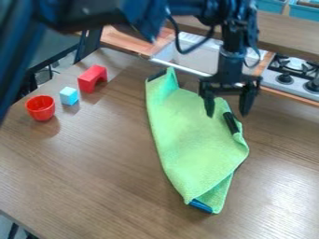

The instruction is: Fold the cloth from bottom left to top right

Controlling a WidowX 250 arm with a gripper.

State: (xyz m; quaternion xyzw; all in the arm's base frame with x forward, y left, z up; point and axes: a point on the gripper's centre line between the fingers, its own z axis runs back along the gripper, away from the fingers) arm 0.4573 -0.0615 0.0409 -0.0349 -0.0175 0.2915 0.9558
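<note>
Wood-grained tabletop (93,163) bears a tapering, nubbly green cloth (190,135), partly folded; the black claw (228,106) is spread at its edge.

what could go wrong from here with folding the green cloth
The open gripper is right at the green cloth's upper right part, so a low sideways move might drag or rumple it. A lower layer pokes out at the bottom end, so the fold may finish with its edges mismatched.
</note>
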